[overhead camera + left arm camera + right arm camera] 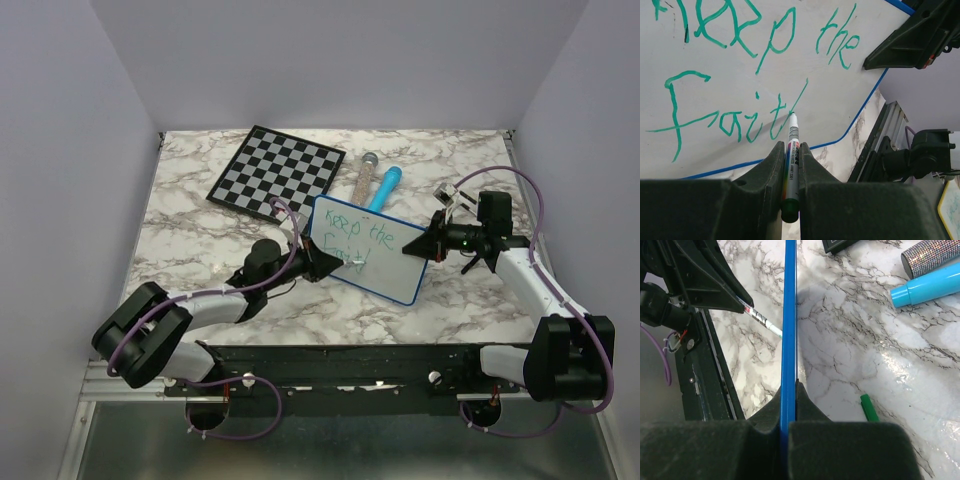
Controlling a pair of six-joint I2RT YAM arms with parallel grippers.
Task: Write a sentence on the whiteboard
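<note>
The whiteboard (368,247), white with a thin blue rim, is held tilted above the marble table. Green words on it read "Keep the" (765,35) with "Fait" (730,122) as a second line. My left gripper (333,264) is shut on a whiteboard marker (792,165); it shows in the left wrist view (790,147) too. The marker's tip touches the board at the foot of the last long stroke. My right gripper (426,243) is shut on the board's right edge. In the right wrist view its jaws (789,390) pinch the blue rim (789,315) edge-on.
A checkered chessboard (277,172) lies at the back left. A glittery tube (364,172) and a light blue tube (385,187) lie behind the whiteboard. A green marker cap (869,407) lies on the table under the board's right side. The table (190,250) has walls on three sides.
</note>
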